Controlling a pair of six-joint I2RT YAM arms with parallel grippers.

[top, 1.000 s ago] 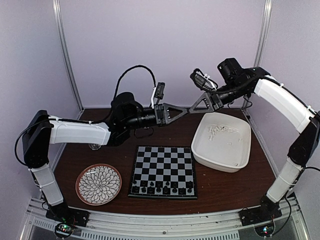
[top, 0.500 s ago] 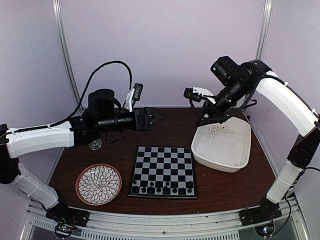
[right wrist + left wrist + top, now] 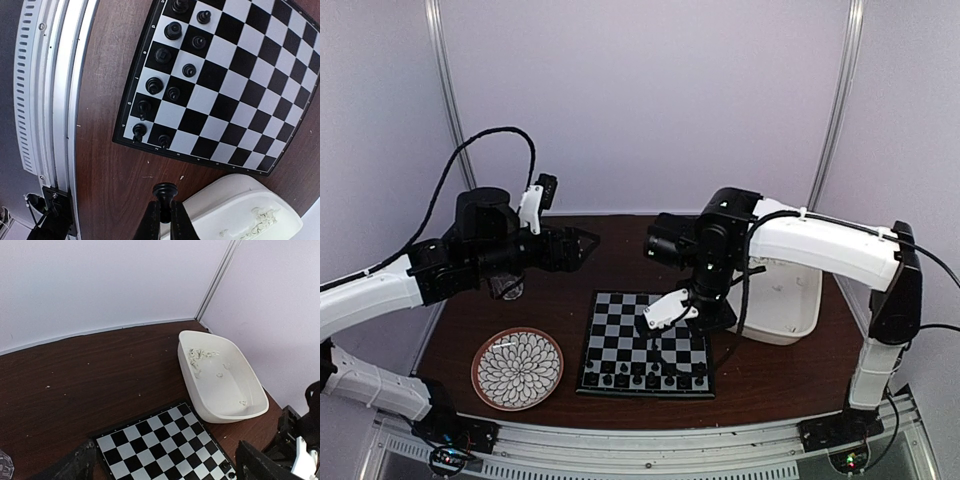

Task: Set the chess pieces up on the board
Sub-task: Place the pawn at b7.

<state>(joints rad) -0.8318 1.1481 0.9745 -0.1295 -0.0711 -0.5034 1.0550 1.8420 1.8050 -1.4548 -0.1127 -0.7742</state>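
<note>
The board lies in the middle of the table, with several black chess pieces on its two nearest rows. My right gripper hangs low by the board's right edge. In the right wrist view that gripper is shut on a black pawn, above bare wood between the board and the tub. My left gripper is open and empty, high over the table's back left. Its wrist view shows the board between its spread fingers.
A white tub right of the board holds small white pieces. A round flower-patterned plate lies front left. A small glass stands under the left arm. A metal rail runs along the near table edge.
A second ago the two grippers met tip to tip in mid-air. The left gripper has opened and drawn back left. The right arm swung down to the board's right edge with the pawn.
</note>
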